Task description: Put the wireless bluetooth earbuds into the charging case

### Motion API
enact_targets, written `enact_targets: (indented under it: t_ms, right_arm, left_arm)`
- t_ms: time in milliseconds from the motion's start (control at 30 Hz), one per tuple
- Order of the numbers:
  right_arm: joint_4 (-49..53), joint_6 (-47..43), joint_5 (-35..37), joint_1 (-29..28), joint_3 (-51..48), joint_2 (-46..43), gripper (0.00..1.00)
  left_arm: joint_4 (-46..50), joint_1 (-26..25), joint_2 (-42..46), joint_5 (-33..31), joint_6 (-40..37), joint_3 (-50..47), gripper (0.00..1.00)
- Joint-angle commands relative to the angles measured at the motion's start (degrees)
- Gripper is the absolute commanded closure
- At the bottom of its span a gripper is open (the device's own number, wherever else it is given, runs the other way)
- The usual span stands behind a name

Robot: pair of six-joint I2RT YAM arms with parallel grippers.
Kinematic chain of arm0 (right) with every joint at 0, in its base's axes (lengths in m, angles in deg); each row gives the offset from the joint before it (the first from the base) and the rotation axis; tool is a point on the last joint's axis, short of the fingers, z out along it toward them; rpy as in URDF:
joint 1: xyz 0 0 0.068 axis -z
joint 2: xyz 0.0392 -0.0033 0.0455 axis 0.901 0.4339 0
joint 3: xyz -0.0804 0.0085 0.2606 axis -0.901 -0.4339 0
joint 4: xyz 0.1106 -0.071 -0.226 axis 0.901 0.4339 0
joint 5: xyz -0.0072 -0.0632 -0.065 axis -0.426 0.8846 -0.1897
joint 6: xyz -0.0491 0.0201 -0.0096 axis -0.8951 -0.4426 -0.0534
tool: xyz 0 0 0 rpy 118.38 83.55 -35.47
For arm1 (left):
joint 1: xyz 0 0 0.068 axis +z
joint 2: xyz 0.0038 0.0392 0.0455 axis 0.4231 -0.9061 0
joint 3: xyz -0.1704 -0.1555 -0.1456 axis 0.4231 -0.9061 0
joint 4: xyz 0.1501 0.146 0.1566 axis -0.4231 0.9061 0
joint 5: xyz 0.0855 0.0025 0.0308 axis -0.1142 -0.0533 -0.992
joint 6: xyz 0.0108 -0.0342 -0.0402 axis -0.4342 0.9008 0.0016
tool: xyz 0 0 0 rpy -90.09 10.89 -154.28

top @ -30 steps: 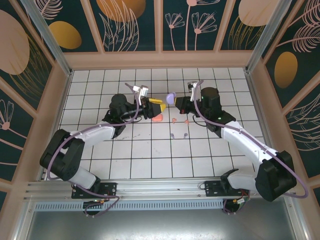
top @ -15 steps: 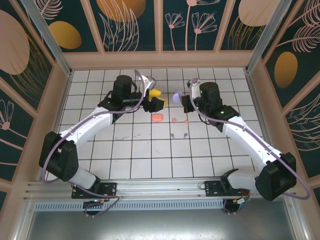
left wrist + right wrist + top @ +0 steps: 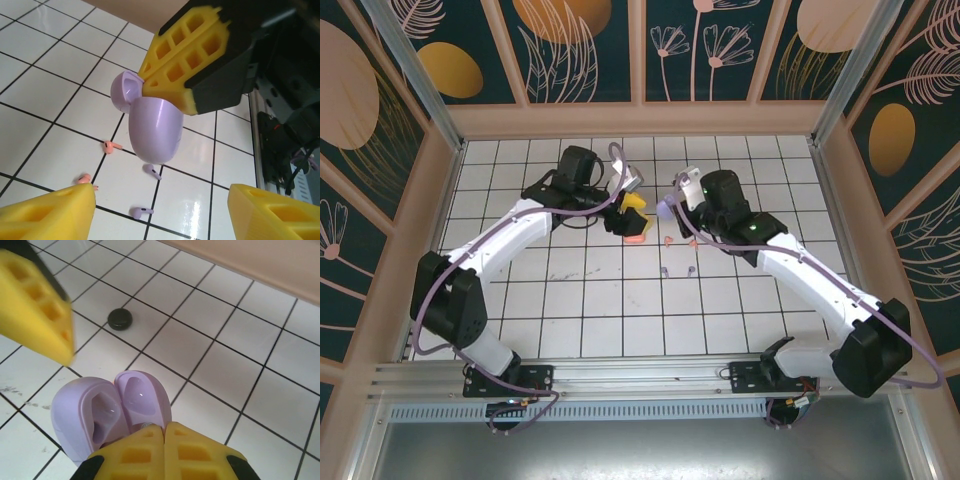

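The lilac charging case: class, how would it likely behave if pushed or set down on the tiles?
The lilac charging case looks glossy and egg-rounded, so it would probably slip and rock or roll. Its open lid seems the fragile part. Likely light: the right gripper holds it up by one edge.

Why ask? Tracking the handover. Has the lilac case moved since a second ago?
Yes: the lilac case, in the right end effector, has shifted slightly toward the pink earbuds lying on the tiles.

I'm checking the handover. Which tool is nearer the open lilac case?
Right. The right tool is shut on the lilac case, holding it above the tiles; the left tool faces it, open and apart from it.
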Motion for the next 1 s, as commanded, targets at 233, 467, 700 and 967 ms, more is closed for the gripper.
enact_targets:
  t_ms: [233,467,700,967]
  right_arm:
    - [4.19,-4.36,5.93,-6.67,5.25,2.85,1.00]
    - [4.14,-4.25,5.85,-7.28,5.61,3.34,1.00]
    - [3.95,-3.88,5.32,-8.09,6.22,3.16,1.00]
    - [3.84,-3.94,5.10,-8.38,6.66,3.47,1.00]
  left_arm:
    - [7.04,0.23,-1.84,6.09,-5.21,3.81,0.31]
    - [7.60,0.23,-2.24,6.56,-5.61,4.03,0.36]
    - [7.69,0.23,-3.40,7.47,-5.68,4.37,0.38]
    - [7.32,0.23,-3.97,8.25,-5.51,4.73,0.48]
